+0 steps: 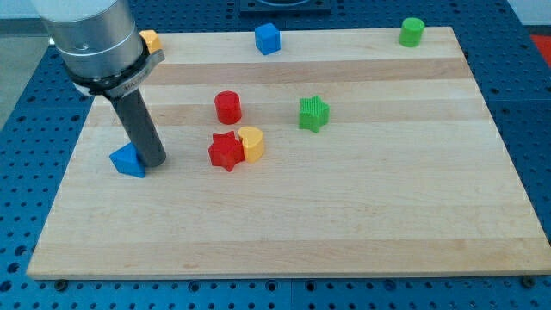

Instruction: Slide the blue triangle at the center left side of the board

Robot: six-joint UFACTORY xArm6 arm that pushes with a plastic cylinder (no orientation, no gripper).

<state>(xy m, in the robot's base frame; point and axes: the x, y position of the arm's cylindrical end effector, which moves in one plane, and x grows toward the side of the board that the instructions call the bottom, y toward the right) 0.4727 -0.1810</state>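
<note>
blue triangle at the board's centre-left, my tip touching its right side

red star and yellow heart touch each other, well to the triangle's right; red cylinder above them; green star further right; blue cube, green cylinder, orange block along the view's top edge; rod leans down from the view's top left; no pincer on this arm, bare rod only

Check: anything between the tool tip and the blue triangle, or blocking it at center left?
Nothing visible. My tip sits right against the blue triangle, on its right in the view. The triangle is already near the board's center-left edge; the nearest other block, the red star, lies to the right.
</note>
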